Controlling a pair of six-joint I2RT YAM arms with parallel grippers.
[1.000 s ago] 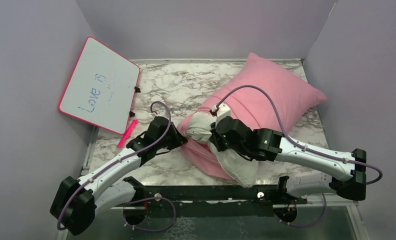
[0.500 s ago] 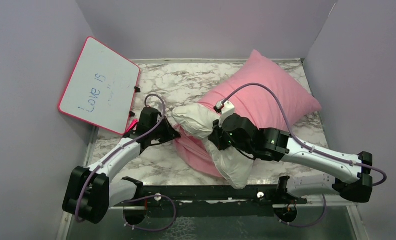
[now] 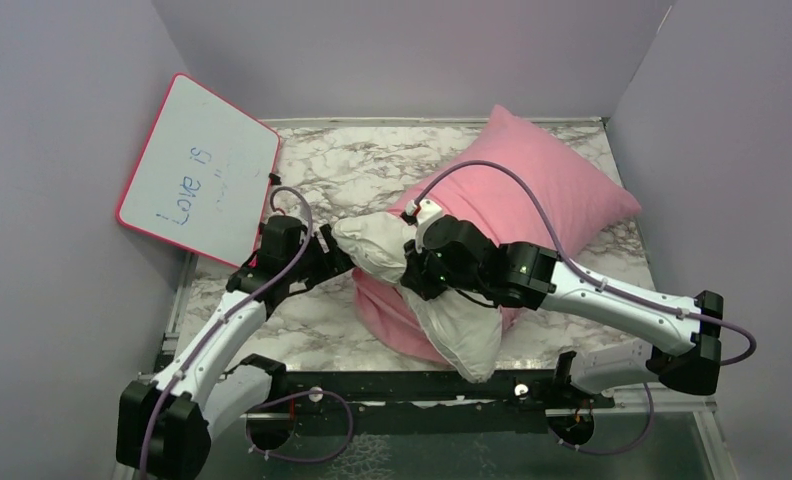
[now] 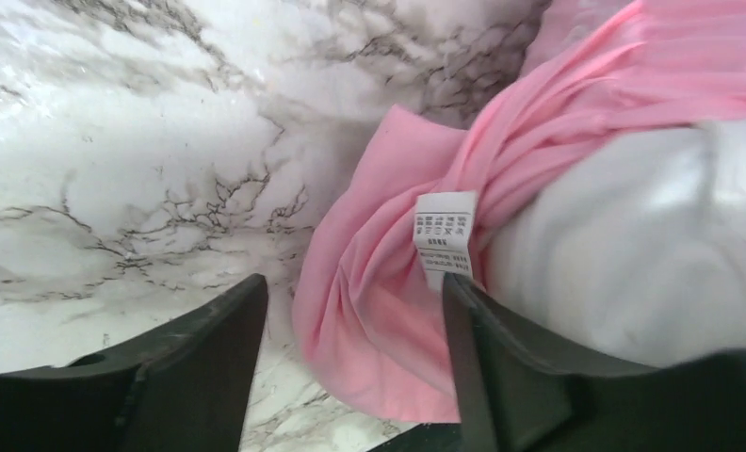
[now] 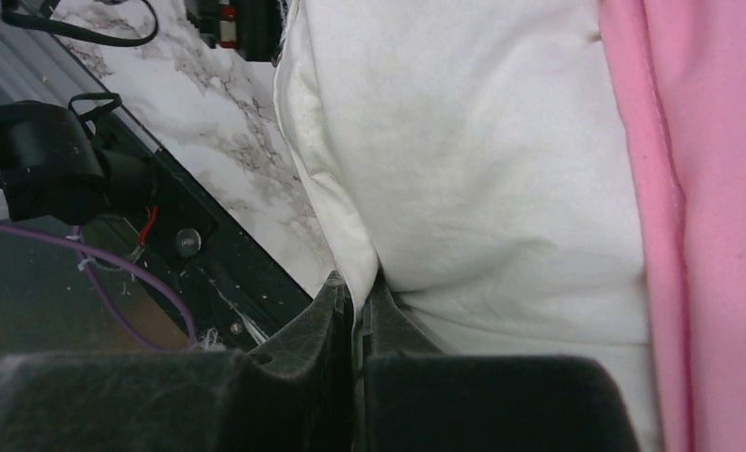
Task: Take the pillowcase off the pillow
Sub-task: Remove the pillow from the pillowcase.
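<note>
1. A rectangular, pink-framed whiteboard [image 3: 197,170] with blue writing leans against the left wall in the far-left corner. Its near edge reaches the left border of the white-and-grey marble tabletop [image 3: 342,175].
2. The left gripper [image 3: 324,262] sits just right of the whiteboard's near corner, at the left tip of the pillow. In the left wrist view its jaws stand apart and clamp nothing. Bunched pink cloth and a small white printed tag [image 4: 443,235] lie between them.
3. Bare marble shows at far centre, between the whiteboard and the pink cover. More shows in a near-left strip running from the bunched cloth to the black rail [image 3: 422,385] along the table's near edge.
4. The large, plump white pillow [image 3: 462,325] lies mid-table with its near-left half out of the cover. One corner points left toward the left gripper, and the nearest corner reaches the black rail.
5. The right gripper [image 3: 412,272] rests on the middle of the exposed white part. In the right wrist view its jaws are pinched tight on a fold of the pillow's fabric.
6. The thin pink fabric pillowcase [image 3: 547,190] covers the pillow's far-right half and is gathered under the white part on the left. Its far corner comes up to the table's far edge by the back wall.
7. Its right corner lies close to the right wall, with only a narrow band of marble beside it.
</note>
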